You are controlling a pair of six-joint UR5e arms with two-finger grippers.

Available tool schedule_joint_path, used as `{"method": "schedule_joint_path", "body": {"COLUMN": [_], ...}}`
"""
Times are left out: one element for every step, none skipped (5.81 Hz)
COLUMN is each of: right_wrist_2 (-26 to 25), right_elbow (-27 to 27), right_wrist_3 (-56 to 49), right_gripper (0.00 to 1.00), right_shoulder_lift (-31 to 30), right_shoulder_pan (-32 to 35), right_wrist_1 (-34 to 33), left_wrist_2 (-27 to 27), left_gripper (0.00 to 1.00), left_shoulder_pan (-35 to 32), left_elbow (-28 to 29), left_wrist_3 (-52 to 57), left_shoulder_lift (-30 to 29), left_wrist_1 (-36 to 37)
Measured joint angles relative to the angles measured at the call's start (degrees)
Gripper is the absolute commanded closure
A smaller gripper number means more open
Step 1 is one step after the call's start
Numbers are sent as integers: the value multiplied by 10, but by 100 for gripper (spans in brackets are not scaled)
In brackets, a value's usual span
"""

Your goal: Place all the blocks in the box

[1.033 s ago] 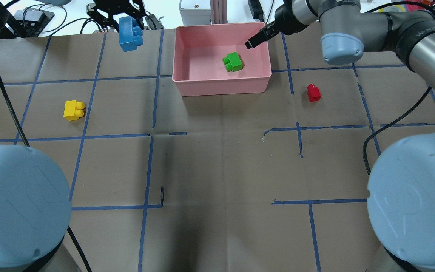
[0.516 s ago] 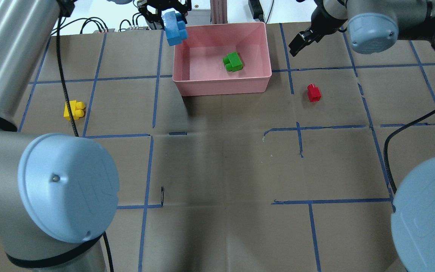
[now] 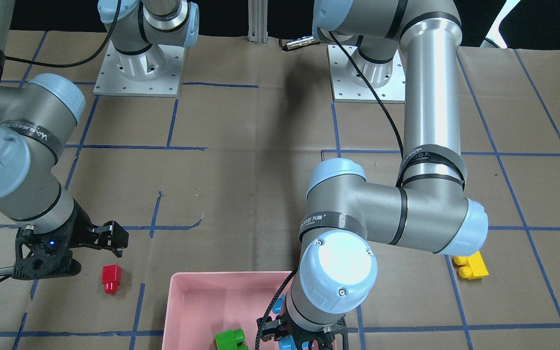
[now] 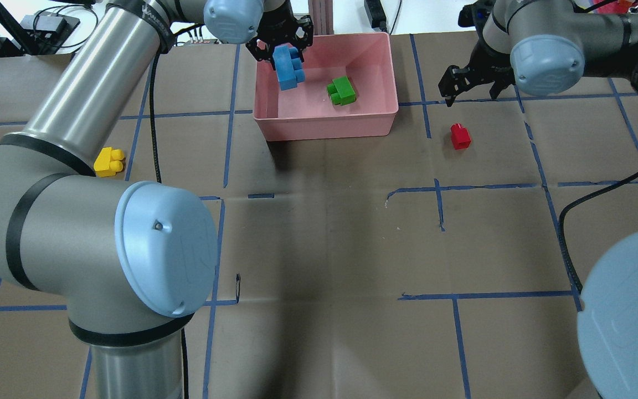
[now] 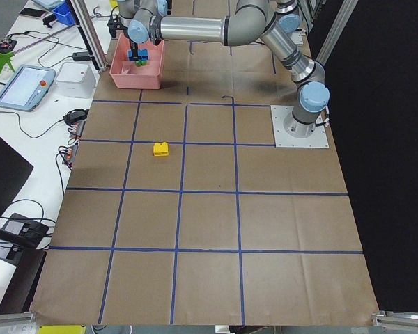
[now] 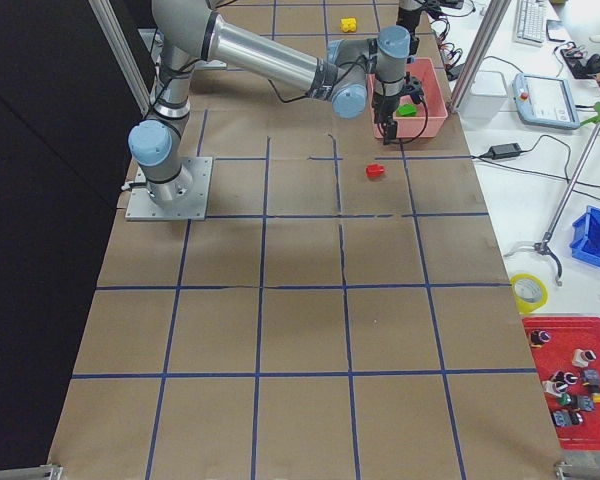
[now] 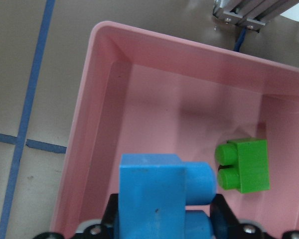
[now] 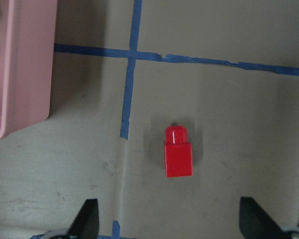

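Note:
My left gripper [image 4: 281,54] is shut on the light blue block [image 4: 288,67] and holds it above the left part of the pink box [image 4: 324,128]. In the left wrist view the blue block [image 7: 159,196] hangs over the box floor [image 7: 154,99]. The green block [image 4: 341,91] lies inside the box, to the right of the blue one. My right gripper [image 4: 469,88] is open and empty, hovering just beyond the red block [image 4: 460,136], which stands on the table right of the box. It shows between my open fingers in the right wrist view [image 8: 179,153]. The yellow block [image 4: 109,162] lies far left on the table.
The table is brown paper with a blue tape grid [image 4: 225,138]. My left arm's elbow [image 4: 103,244] covers the near-left part of the overhead view. Cables and devices [image 4: 47,25] lie past the far edge. The two arm bases [image 3: 139,68] stand at the robot's side.
My left gripper carried the blue block right, from beyond the box's far left corner to over its inside. My right gripper moved away from the box toward the red block.

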Motion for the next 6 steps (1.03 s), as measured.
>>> {"method": "schedule_joint_path", "body": {"right_wrist_2": [-4,-5,-5,-5,-10,-23], "right_elbow": [10,15,19,31,48,60], "right_wrist_3": [25,32,33,32,29,26], "right_gripper": [4,6,7,7,10,19], "right_shoulder_lift": [17,39,59,74,81,83], "right_shoulder_pan": [0,0,0,0,0,0], "right_wrist_1": [-29,-66,-97,-120,-141,-154], "left_wrist_2": [-2,-4,-5,-5,-3,1], "left_gripper": [1,1,1,1,1,1], "left_shoulder_pan": [-2,-2,2,14,37,69], "left_elbow": [0,1,1,-2,-8,-19], "left_wrist_3": [-7,-9,-9,0,32,93], "left_shoulder_lift": [-4,0,20,56,101,142], "left_wrist_1": [5,5,-1,-33,-90,-146]}}
